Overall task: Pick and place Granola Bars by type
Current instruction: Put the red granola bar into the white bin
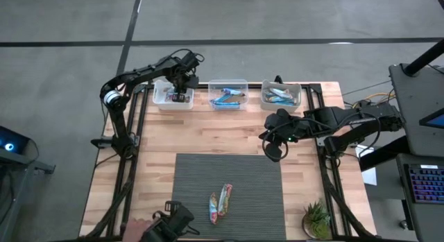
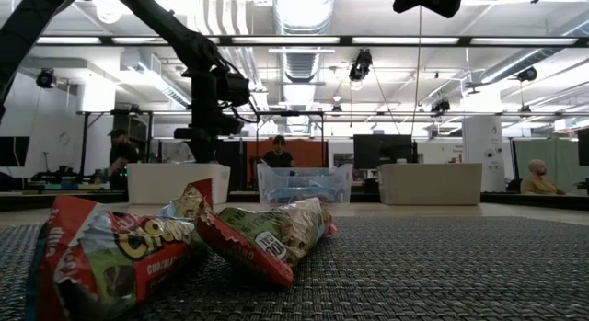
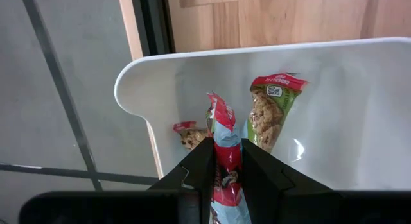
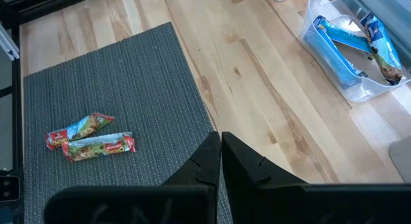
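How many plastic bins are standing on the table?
3, in a row along the far edge: a white bin under the left gripper, a clear bin in the middle, another bin on the right.

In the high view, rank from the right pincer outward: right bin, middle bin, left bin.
From the right pincer, over bare wood above the mat's right corner:
1. Right bin, just beyond it at the table's far edge.
2. Middle bin, far edge, centre.
3. Left bin, far-left corner, under the left pincer.

Even overhead light; soft shadows; foreground bars (image 2: 184,252) blurred.
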`<state>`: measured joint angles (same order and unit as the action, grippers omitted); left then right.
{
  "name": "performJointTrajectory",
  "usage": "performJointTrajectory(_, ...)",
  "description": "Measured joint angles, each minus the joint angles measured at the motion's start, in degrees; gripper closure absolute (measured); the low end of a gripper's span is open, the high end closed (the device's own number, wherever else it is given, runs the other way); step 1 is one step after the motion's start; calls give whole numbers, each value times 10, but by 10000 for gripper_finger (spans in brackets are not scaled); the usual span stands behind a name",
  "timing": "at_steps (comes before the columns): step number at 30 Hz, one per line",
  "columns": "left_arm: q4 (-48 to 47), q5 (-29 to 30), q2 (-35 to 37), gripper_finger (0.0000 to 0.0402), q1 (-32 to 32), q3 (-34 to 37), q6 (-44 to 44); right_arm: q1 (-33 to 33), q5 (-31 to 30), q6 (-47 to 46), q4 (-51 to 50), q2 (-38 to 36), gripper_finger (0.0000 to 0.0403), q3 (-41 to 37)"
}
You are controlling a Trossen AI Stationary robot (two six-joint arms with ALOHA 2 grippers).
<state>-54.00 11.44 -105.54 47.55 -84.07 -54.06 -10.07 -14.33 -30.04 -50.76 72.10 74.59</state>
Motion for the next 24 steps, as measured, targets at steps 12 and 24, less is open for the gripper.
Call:
performJointTrajectory(12,0,-30,0,348,1,0,49,0,0,0,0,0,394,0)
performJointTrajectory(24,0,-30,0,317,1,0,54,0,-3,0,0,0,394,0)
